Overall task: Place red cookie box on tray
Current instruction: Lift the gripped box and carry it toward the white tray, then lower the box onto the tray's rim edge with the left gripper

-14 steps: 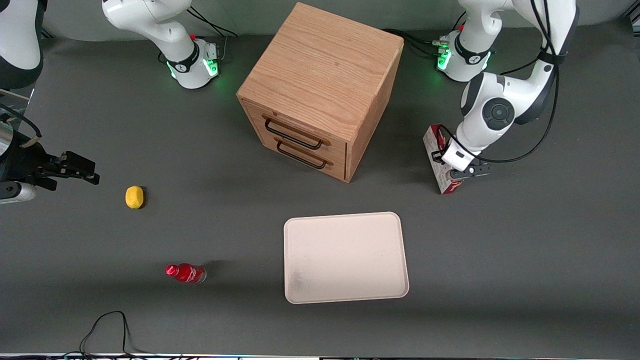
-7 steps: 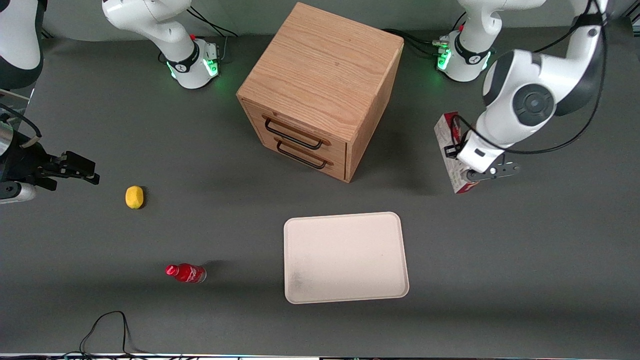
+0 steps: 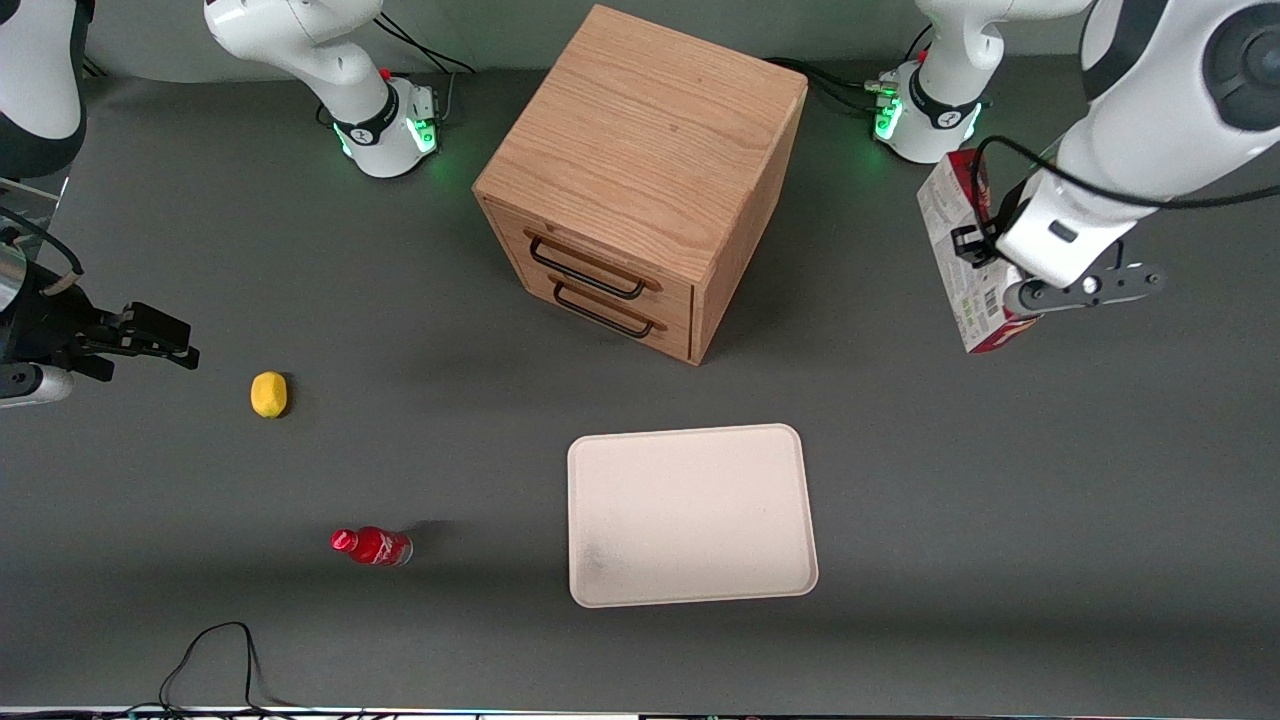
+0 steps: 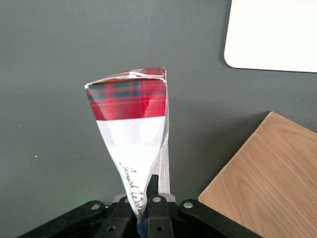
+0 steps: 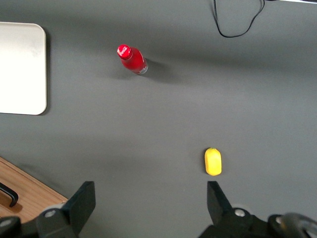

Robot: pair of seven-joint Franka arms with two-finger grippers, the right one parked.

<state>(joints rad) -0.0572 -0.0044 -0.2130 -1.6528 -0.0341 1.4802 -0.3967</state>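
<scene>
Gripper [image 3: 1003,292] at the upper right of the front frame, clamped on the red cookie box [image 3: 962,262], held clear above the dark table [image 3: 400,640] with its length hanging below the fingers. Tray [image 3: 690,515] lower centre, well apart, nearer the front camera than the 2-drawer cabinet [image 3: 640,180].

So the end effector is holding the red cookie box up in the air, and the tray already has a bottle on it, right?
Not quite. The end effector does hold the red cookie box aloft, but the front view shows the tray bare; the small red bottle stands on the table.
</scene>
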